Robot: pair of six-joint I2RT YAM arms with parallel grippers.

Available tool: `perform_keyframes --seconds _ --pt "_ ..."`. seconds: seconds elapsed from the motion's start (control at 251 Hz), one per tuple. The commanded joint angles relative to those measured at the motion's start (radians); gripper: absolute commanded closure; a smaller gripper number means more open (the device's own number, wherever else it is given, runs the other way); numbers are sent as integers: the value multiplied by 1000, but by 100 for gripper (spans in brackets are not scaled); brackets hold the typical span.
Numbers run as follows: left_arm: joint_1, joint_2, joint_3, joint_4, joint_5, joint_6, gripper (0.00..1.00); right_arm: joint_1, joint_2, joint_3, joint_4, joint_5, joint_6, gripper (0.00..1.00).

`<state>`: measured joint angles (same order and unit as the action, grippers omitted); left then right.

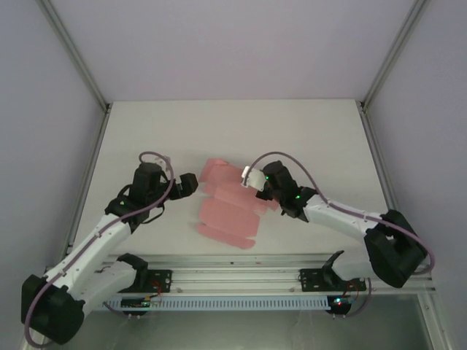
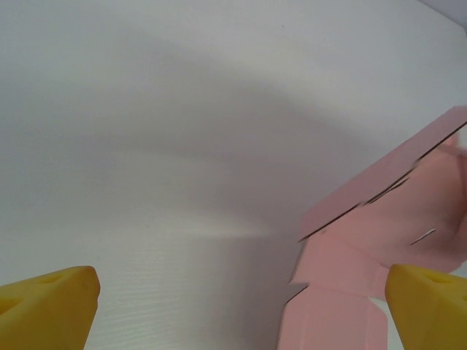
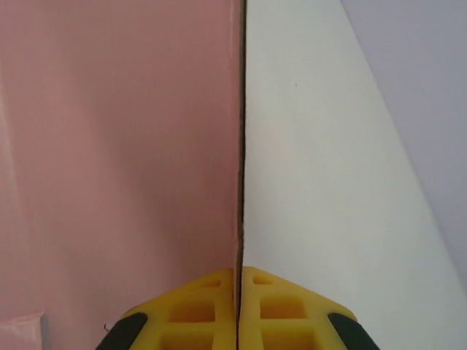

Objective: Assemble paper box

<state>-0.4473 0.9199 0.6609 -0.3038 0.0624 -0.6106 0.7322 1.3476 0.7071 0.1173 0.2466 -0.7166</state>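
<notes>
The paper box point(image 1: 228, 208) is a partly folded pale pink cutout with several flaps, lying in the middle of the white table point(image 1: 233, 131). My right gripper point(image 1: 271, 195) is shut on its right edge. In the right wrist view the yellow fingers point(image 3: 211, 313) pinch the thin card edge-on, with the pink sheet of the paper box point(image 3: 117, 160) spreading to the left. My left gripper point(image 1: 191, 185) stands open just left of the cutout, not touching it. Its wrist view shows the yellow fingertips point(image 2: 47, 302) far apart and the paper box point(image 2: 379, 240) at the lower right.
Grey enclosure walls point(image 1: 44, 109) and metal frame posts border the table on the left, back and right. An aluminium rail point(image 1: 233, 281) with the arm bases runs along the near edge.
</notes>
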Motion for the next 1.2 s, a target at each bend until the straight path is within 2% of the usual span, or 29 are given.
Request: perform_keyframes --seconds 0.0,0.216,0.367,0.499,0.583,0.874,1.197 --pt "-4 33 63 38 33 21 1 38 50 -20 136 151 -162 95" --pt "-5 154 128 83 46 49 0 76 83 -63 276 190 -231 97" --pt "-5 282 195 98 53 89 0 95 80 -80 309 211 -243 99" --pt "-11 383 238 135 137 131 0 101 79 -78 307 223 -243 100" --pt "-20 430 250 138 152 153 0 102 81 -73 302 233 -240 100" --pt "-80 509 222 196 165 209 0 101 63 -73 307 221 -203 100" --pt "-140 560 229 250 115 174 0 102 45 -62 253 186 -130 100"
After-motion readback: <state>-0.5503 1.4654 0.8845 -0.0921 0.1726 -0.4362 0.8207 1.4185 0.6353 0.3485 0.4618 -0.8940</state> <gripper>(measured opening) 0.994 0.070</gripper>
